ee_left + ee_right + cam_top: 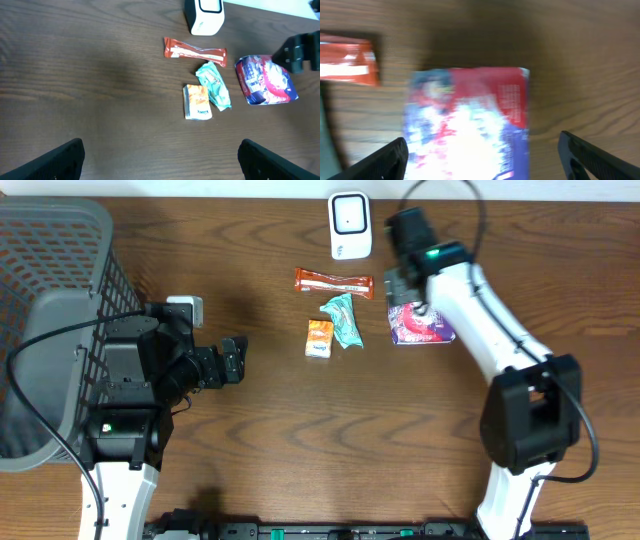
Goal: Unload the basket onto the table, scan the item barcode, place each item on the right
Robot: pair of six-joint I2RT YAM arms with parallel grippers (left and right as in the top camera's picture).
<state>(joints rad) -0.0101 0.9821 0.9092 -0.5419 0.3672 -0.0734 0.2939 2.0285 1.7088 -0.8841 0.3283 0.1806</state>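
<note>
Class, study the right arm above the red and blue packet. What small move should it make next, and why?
Probably lift the right gripper straight up, clear of the packet. Its jaws stand wide open, the packet lies free on the table near the scanner, and the orange snack bar lies nearby as a possible next pick.

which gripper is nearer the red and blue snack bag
Right. The right gripper sits directly above the snack bag, open; the left gripper is far off, beside the basket.

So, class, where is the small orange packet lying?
In the overhead view the orange packet lies mid-table, just left of the teal wrapper and below the red bar.
</note>
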